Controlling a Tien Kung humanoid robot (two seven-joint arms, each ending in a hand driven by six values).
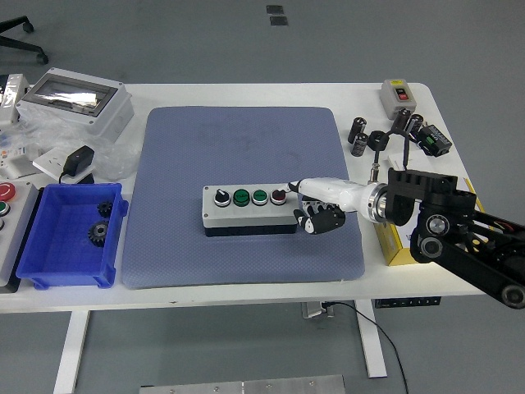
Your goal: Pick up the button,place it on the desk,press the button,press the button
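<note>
Far left of frame: blue bin (49, 267) with gears, grey enclosure (75, 100) at upper left, both well apart from the action. No left hand in view.

Centre: button box (250, 209) sits flat on the blue mat (242, 148), long axis running left-right across the frame. Four controls in a row along that axis: black knob (222, 197), then two green buttons, then red button (279, 195) at the right end. So the box already looks placed; the pressing step is in hand.

Right of centre: right hand (316, 205) comes in from the right edge, level with the box's right end. White index finger (308, 186) is stretched out pointing left, its tip at or touching the red button; contact can't be confirmed from this view. The other fingers are curled under, just beside the box's right end wall, holding nothing.

Key relation: the button row lies straight left of the fingertip, red nearest. Any further press likely means travel leftward along the box's long axis.

Far right: yellow box (392, 242) under the arm, small parts at upper right.
</note>
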